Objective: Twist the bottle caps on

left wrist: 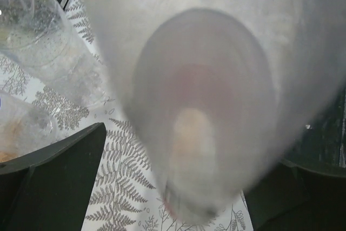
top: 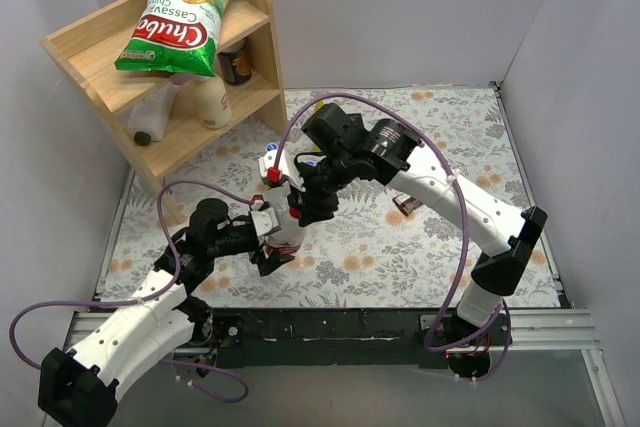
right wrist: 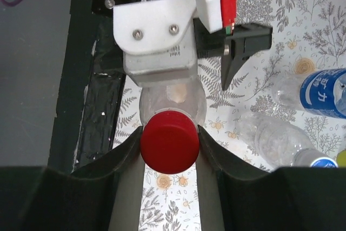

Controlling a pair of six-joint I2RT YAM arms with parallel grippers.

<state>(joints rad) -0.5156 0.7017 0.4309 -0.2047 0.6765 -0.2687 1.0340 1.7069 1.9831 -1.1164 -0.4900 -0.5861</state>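
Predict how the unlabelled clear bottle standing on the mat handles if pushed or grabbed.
The unlabelled bottle stands upright, so a push would likely slide it or tip it over. It looks empty, so probably light. Its thin clear wall looks crinkled, so a squeeze may buckle it.

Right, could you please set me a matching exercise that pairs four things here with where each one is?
Things:
1. red cap
2. chips bag
3. blue-labelled bottle
4. upright cream bottle

Places:
a. standing on the table
b. on top of the shelf
c. held by the right gripper
d. inside the shelf

Pairs: 1-c, 2-b, 3-a, 4-d
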